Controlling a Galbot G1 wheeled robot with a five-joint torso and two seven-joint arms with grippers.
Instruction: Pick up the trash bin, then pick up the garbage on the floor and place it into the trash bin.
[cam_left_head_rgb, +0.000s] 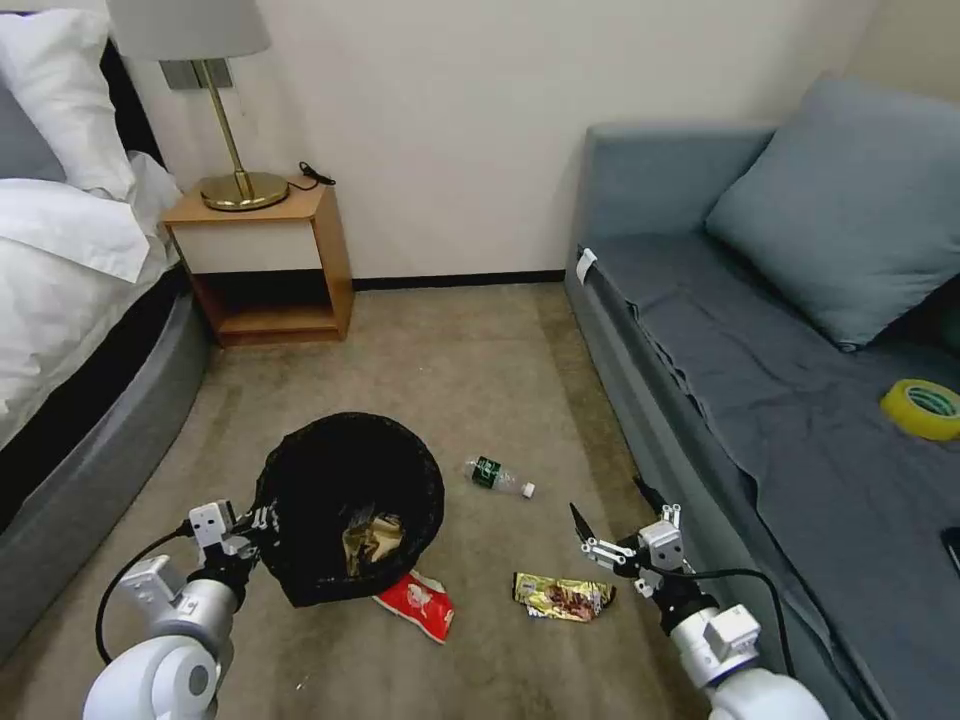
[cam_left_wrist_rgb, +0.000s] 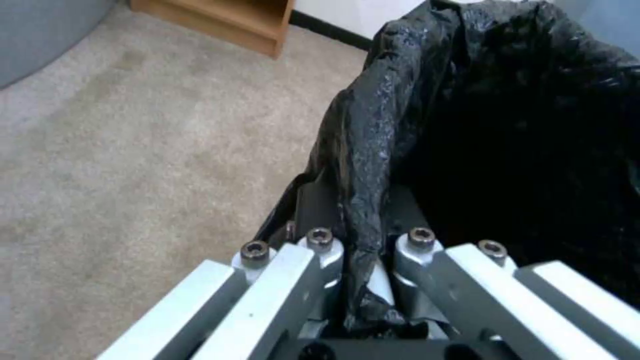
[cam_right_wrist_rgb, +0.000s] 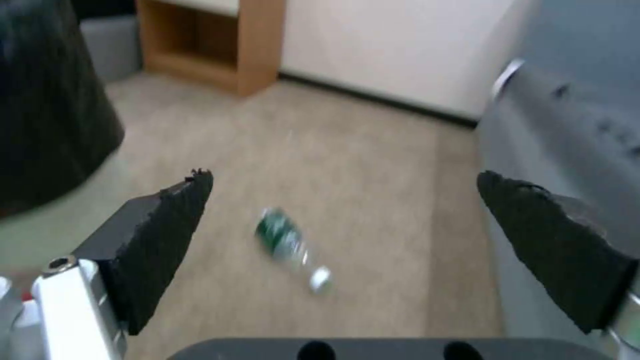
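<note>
low in the left half of the head view, our left gripper (cam_left_head_rgb: 262, 520) is pinching the near rim of the trash bin (cam_left_head_rgb: 345, 505), fingers closed on the black bag and the edge beneath it. we are holding the bin tipped, its mouth facing up and toward us, probably so litter can be dropped straight in. a crumpled brown paper bag (cam_left_head_rgb: 372, 540) is already lying inside.

toward the lower right of that frame, our right gripper (cam_left_head_rgb: 608, 518) is hanging above the carpet with its fingers spread wide and nothing between them. it is hovering to the right of the bottle (cam_left_head_rgb: 499, 476), which is lying just right of the bin near the frame's middle, and the gold wrapper (cam_left_head_rgb: 562, 596), which is lying just left of the right wrist. in the right wrist view the bottle (cam_right_wrist_rgb: 291, 248) is sitting between the two dark pads (cam_right_wrist_rgb: 167, 235), so we judge that the bottle is being lined up.

a red snack packet (cam_left_head_rgb: 420, 604) is lying on the floor, touching or tucked under the bin's lower edge. three pieces are still waiting on the carpet, so we are partway through.
</note>
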